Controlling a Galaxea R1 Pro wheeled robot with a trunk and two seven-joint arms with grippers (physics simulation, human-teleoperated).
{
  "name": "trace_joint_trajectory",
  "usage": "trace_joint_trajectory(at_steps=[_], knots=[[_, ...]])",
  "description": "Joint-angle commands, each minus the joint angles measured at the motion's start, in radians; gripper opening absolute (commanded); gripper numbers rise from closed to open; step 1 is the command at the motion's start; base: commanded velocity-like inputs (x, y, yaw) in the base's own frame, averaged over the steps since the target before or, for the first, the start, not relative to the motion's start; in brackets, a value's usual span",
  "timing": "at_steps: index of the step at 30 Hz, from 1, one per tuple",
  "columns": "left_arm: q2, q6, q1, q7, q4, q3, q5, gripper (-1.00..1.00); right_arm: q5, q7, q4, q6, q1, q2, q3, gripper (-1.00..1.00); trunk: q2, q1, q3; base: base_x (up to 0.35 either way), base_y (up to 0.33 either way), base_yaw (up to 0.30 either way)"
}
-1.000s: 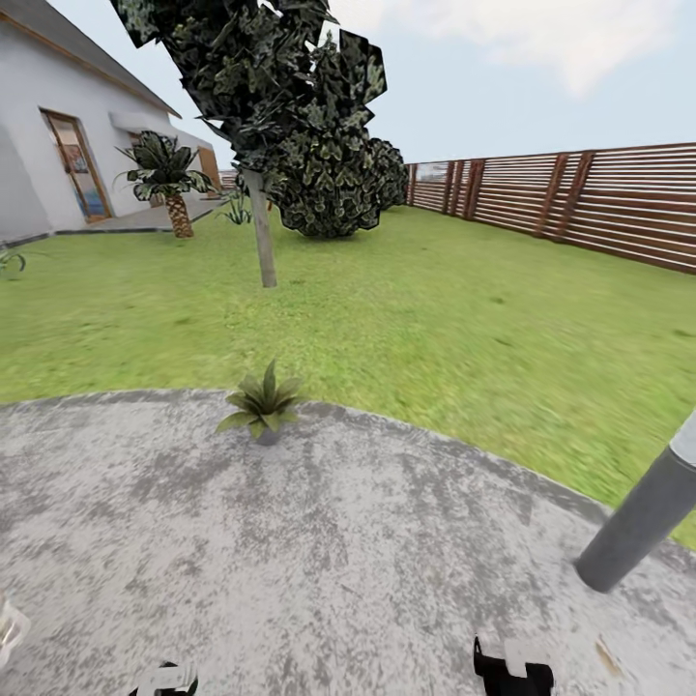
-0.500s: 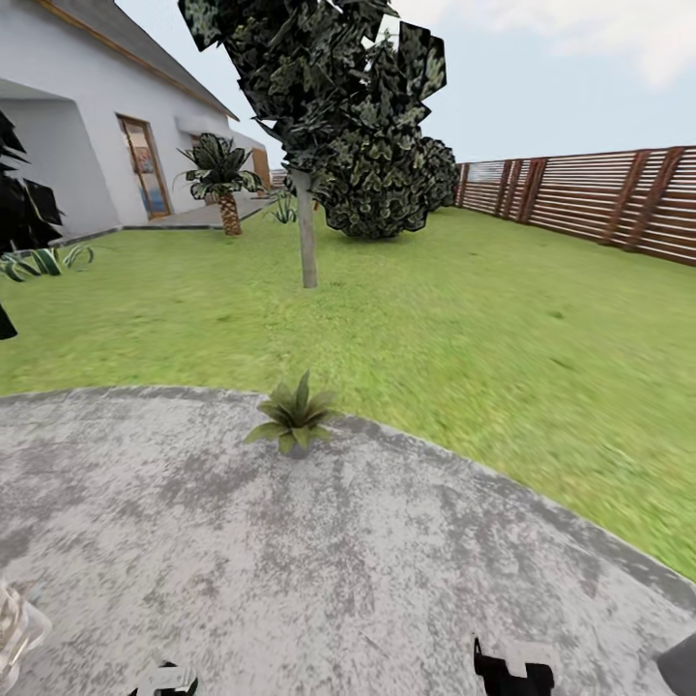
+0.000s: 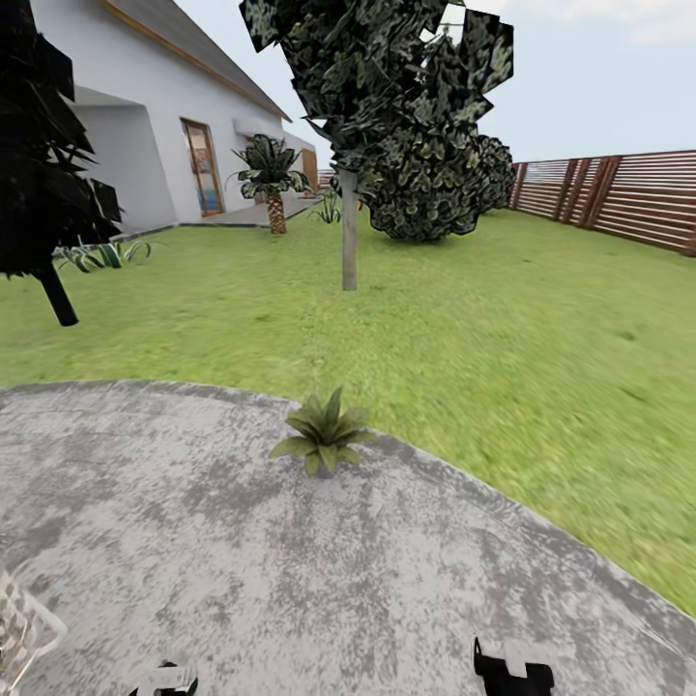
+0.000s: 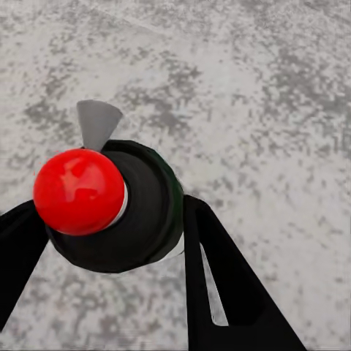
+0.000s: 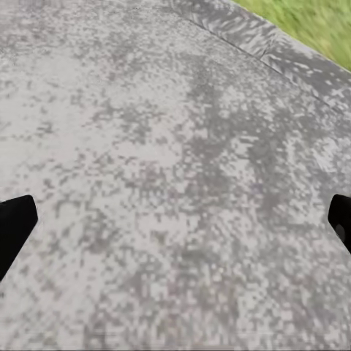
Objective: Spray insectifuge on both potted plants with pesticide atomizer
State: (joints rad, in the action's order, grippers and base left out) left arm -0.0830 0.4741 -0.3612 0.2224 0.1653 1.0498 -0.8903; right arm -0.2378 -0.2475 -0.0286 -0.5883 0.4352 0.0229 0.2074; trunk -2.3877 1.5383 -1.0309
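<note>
At the edge of the grey speckled paved round (image 3: pixel 290 561), one potted plant (image 3: pixel 324 443) sits where the paving meets the lawn (image 3: pixel 464 329), a low rosette of pointed green leaves, roughly centre of the head view. Beyond it on the grass stands a thin pale-trunked tree (image 3: pixel 349 232) with dark foliage, a big dark bush (image 3: pixel 435 188) behind it, a scaly-trunked palm (image 3: pixel 271 184) near the white house (image 3: pixel 126 126), and a brown slatted fence (image 3: pixel 619 193) along the right. Another dark tree (image 3: pixel 43 164) is at the far left, with striped spiky leaves (image 3: pixel 101 254) low beside it.

In the left wrist view the left gripper (image 4: pixel 110 241) is clamped on the pesticide atomizer (image 4: pixel 128 216): seen end-on, a dark round body with a red ball top (cap looks red here, not black) and a small grey wedge-shaped piece behind it. Black fingers (image 4: pixel 219 285) press against both sides of the body. Speckled paving lies below it.

In the right wrist view the right gripper (image 5: pixel 175 227) has its fingers spread wide apart, only the black tips (image 5: pixel 14 227) showing at either edge, nothing between them. Paving beneath, a strip of grass at the far corner.

Bottom edge of the head view: bits of both arms, too cropped to read.
</note>
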Motion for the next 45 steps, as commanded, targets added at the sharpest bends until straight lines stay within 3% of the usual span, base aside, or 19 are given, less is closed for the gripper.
trace_joint_trajectory(at_steps=[1, 11, 20, 30, 37, 45], knots=[[0.000, 0.001, -0.001, 0.008, 0.000, 0.009, -0.003, -1.00, -0.011, -0.005, 0.001, -0.002, 0.000, 0.000, 0.006, 1.00, 0.000, 0.000, -0.001, 0.335, -0.005, 0.277], [0.000, 0.002, -0.001, 0.008, 0.000, 0.009, -0.003, -1.00, -0.017, -0.004, 0.001, -0.002, 0.000, 0.003, 0.006, 1.00, 0.000, 0.000, -0.001, 0.308, -0.062, 0.153], [0.000, 0.001, -0.001, 0.008, 0.000, 0.009, -0.002, -1.00, -0.017, -0.004, 0.000, -0.002, 0.000, 0.001, 0.006, 1.00, 0.000, 0.000, -0.001, 0.037, -0.010, 0.003], [0.000, 0.000, -0.001, 0.008, 0.000, 0.009, -0.002, -1.00, -0.015, -0.004, 0.001, -0.002, 0.000, 0.000, 0.006, 1.00, 0.000, 0.000, -0.001, 0.077, -0.001, 0.247], [0.000, 0.000, -0.001, 0.008, 0.000, 0.009, -0.002, -1.00, -0.015, -0.004, 0.001, -0.002, 0.000, 0.000, 0.006, 1.00, 0.000, 0.000, -0.001, 0.214, -0.136, 0.257], [0.000, 0.001, -0.001, 0.008, 0.000, 0.009, -0.002, -1.00, -0.015, -0.004, 0.001, -0.002, 0.000, -0.006, 0.006, 1.00, 0.000, 0.000, -0.001, 0.232, -0.167, 0.026]])
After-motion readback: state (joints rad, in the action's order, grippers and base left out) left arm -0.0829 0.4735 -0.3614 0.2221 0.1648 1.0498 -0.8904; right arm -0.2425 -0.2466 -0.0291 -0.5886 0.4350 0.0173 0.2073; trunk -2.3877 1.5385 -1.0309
